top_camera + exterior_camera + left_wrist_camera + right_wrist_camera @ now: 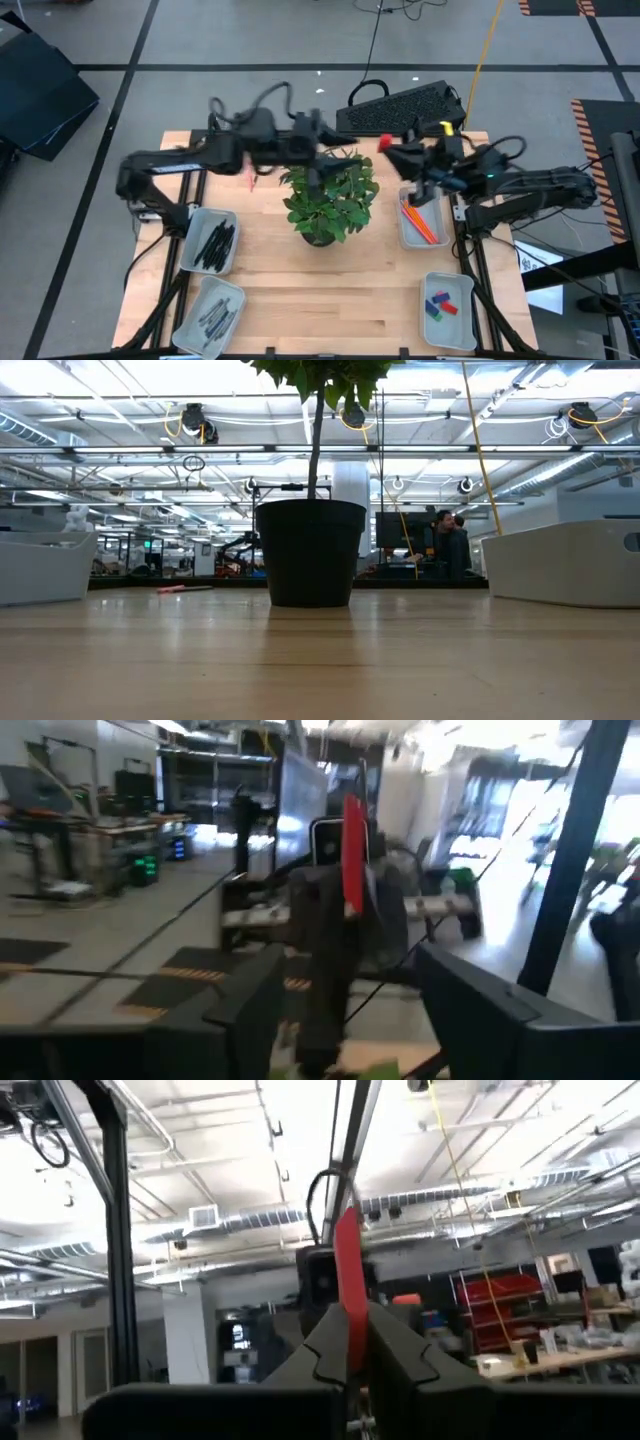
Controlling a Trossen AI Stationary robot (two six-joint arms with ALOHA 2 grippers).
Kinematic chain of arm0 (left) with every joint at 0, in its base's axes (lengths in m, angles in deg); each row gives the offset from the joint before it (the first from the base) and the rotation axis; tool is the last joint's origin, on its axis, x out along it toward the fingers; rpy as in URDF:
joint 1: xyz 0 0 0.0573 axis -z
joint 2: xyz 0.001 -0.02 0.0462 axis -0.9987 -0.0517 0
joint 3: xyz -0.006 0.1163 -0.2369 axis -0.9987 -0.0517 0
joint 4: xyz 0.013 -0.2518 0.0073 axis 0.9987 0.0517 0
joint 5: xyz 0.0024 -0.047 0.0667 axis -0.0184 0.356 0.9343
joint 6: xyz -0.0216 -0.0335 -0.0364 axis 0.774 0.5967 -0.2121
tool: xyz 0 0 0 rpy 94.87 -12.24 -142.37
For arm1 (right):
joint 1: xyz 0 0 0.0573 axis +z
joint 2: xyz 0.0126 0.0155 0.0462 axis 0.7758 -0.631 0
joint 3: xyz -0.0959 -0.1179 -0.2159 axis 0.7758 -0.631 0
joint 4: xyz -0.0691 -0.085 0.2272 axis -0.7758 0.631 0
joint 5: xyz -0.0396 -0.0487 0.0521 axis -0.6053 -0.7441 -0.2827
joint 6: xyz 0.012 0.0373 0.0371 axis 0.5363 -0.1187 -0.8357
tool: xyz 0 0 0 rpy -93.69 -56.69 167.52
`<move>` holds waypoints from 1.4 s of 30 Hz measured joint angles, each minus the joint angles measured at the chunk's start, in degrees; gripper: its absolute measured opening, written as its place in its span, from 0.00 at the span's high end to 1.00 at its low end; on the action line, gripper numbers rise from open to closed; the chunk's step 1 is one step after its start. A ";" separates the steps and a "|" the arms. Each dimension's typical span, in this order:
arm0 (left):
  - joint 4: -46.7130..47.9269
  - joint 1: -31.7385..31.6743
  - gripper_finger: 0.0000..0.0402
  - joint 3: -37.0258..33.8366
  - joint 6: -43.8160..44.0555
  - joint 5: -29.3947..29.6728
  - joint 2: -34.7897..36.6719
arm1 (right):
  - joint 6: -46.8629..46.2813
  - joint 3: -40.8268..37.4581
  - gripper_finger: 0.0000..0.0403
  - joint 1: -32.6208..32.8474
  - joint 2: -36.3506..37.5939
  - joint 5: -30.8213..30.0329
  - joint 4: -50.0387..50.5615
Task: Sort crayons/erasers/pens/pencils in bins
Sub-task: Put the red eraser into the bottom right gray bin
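Red eraser (347,1285) pinched in the right gripper (412,160) at upper right — left gripper (312,140) top centre, grip unclear.

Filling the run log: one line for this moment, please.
right tool: shut on red eraser, raised near pencil bin | left tool: open, near plant

The high view looks down at an angle on the whole tabletop (330,290) from well above. The low view sits at tabletop height, facing level across it into the room, close to the dark plant pot (310,552), which the high view also shows. Each wrist view looks forward past its own dark fingers (400,1350), angled up into the room, with the other arm's tool close ahead.
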 joint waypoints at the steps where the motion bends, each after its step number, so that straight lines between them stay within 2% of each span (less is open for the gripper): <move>1: 2.87 0.00 0.40 0.00 -1.82 0.66 1.92 | 0.08 0.01 0.98 0.00 1.45 0.02 1.91; 4: 12.81 0.09 0.33 0.14 -6.25 5.18 7.89 | -0.80 -0.04 0.98 0.67 6.83 1.57 12.56; 9: 30.22 -0.02 0.28 0.11 -7.35 17.26 15.23 | -9.53 -0.06 0.98 5.72 15.48 4.94 35.46; 13: 40.79 0.02 0.30 0.12 -4.89 27.37 20.17 | -19.91 -0.06 0.98 13.59 18.63 6.60 47.01; 18: 53.26 -0.40 0.33 0.11 3.88 36.89 23.57 | -36.09 -0.06 0.98 27.16 18.49 9.22 53.77; 24: 68.27 -2.89 0.37 0.07 19.25 38.06 24.99 | -58.51 -0.06 0.98 43.95 13.24 9.20 63.77; 30: 78.65 -4.99 0.38 -2.44 29.45 40.42 24.51 | -75.39 -0.12 0.98 56.45 3.62 9.10 75.66; 36: 80.42 -8.26 0.38 -8.26 34.29 41.47 24.87 | -89.63 -0.12 0.97 61.03 -5.55 9.03 83.67; 42: 80.29 -11.09 0.38 -15.29 36.11 40.45 24.88 | -95.01 -0.15 0.97 60.92 -11.86 8.98 90.92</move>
